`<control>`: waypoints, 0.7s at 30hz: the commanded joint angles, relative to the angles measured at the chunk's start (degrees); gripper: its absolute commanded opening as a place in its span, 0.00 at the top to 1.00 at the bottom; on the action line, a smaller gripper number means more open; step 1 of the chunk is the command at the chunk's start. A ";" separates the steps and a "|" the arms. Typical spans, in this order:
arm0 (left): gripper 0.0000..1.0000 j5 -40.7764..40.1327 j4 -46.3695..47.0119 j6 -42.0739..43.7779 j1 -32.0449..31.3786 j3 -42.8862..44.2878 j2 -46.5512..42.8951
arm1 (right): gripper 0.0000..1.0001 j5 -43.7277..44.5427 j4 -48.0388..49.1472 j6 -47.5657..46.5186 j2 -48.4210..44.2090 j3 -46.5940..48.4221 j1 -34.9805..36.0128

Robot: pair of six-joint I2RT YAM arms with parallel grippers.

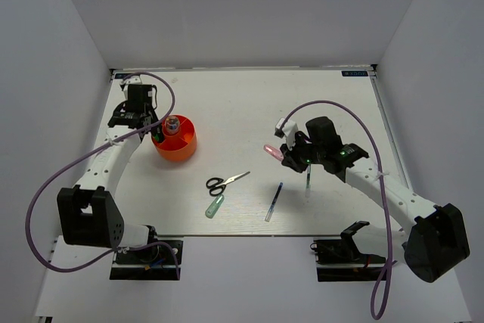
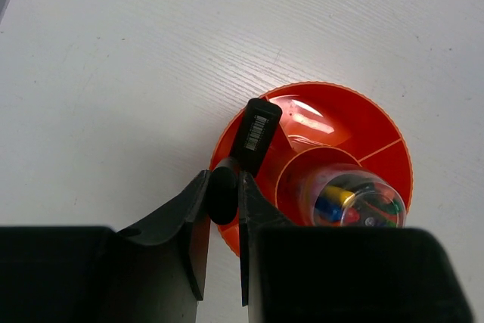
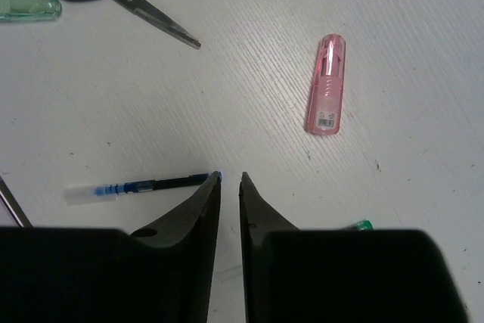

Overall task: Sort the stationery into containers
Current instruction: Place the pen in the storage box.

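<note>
My left gripper (image 2: 224, 181) is shut on a black marker (image 2: 257, 130) with a barcode label. The marker slants down into an outer compartment of the round orange-red cup (image 2: 340, 115), at the table's left (image 1: 180, 149). My right gripper (image 3: 230, 178) hovers over the table with its jaws a narrow gap apart and nothing between them. A pink marker (image 3: 326, 85) lies just ahead of it to the right (image 1: 273, 152). A thin blue pen (image 3: 136, 186) lies by the left fingertip, and a green pen tip (image 3: 361, 225) peeks out at the right.
Black-handled scissors (image 1: 225, 181) and a pale green tube (image 1: 215, 206) lie mid-table, with the blue pen (image 1: 274, 202) and green pen (image 1: 308, 181) nearer my right arm. A clear capsule of small coloured items (image 2: 355, 202) stands in the cup's centre. White walls surround the table.
</note>
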 commanded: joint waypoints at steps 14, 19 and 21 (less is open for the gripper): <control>0.70 0.67 0.84 -0.10 0.12 1.10 2.31 | 0.63 -1.64 0.98 -0.09 0.07 -0.01 -1.03; 0.51 1.20 0.66 -0.28 0.03 0.31 3.28 | 0.63 -1.73 0.89 0.25 -0.19 -0.01 -1.55; 0.43 1.46 0.31 -0.19 0.03 0.31 3.37 | 0.63 -2.00 0.80 0.34 0.07 -0.01 -1.73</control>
